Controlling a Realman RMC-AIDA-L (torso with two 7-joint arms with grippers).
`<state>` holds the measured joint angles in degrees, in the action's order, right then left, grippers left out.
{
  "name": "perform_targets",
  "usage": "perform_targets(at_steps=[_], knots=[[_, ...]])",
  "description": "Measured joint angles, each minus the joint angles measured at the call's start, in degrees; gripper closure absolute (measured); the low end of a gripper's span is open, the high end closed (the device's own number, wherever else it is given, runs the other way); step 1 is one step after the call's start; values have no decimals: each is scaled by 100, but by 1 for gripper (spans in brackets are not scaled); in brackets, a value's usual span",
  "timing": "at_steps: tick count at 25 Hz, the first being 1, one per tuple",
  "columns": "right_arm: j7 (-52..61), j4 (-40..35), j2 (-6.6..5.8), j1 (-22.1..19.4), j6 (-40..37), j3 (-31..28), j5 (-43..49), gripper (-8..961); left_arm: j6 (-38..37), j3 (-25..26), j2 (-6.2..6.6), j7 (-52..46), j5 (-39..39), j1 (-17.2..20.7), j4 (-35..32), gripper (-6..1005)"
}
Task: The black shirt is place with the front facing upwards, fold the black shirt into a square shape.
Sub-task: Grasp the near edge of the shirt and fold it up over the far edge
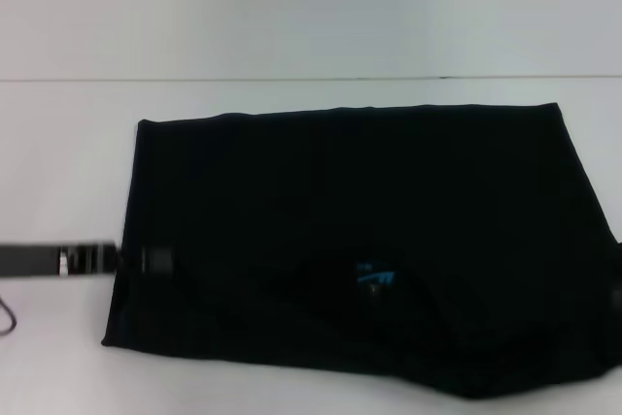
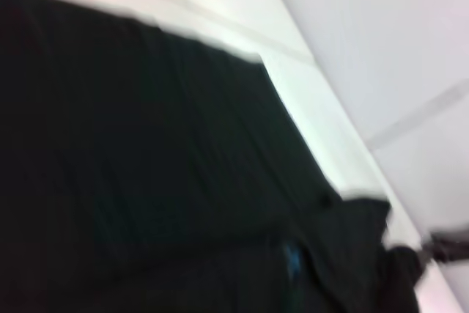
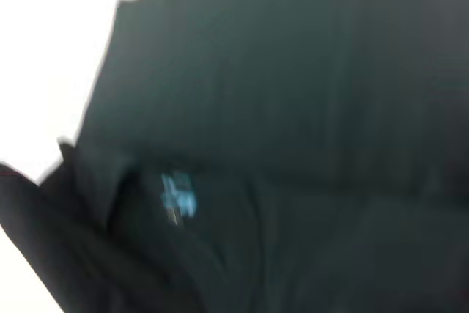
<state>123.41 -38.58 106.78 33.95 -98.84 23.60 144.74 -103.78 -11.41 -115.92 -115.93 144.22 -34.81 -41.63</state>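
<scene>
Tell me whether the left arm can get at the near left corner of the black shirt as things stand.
That depends on whether its gripper is free. The left gripper sits at the left edge of the black shirt, above that corner. Whether its fingers are open cannot be told.

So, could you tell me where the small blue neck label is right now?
In the head view the blue neck label sits near the front edge of the black shirt, slightly right of its middle, on the white table.

No text can be read; the black shirt's [image 1: 350, 240] blue neck label [image 1: 374, 277] (blurred) is illegible.
</scene>
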Motion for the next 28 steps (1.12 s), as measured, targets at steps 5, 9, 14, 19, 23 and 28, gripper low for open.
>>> perform_targets(at_steps=[5,9,14,19,23,28], knots=[[210,245,-83,22,580,-238,-642,927,929,133,65,-408,-437,-73,208,972],[171,581,-62,8,1410,-280,-1454,926,1391,147,66,-422,-828,-99,360,972],[-277,1053,162,65,2524,-256,-2345,926,2601,88,25,-72,-1643,-236,858,973],[-976,1127,622,175,3517,-249,-2936,925,3622,86,-84,530,-1971,-503,1339,973],[-1679,1133,962,286,4140,-240,-3452,925,4371,80,-311,945,-2163,-668,1401,973],[-2440,1220,1176,426,4710,-238,-3964,924,4954,77,-506,1395,-2495,-774,1437,973]])
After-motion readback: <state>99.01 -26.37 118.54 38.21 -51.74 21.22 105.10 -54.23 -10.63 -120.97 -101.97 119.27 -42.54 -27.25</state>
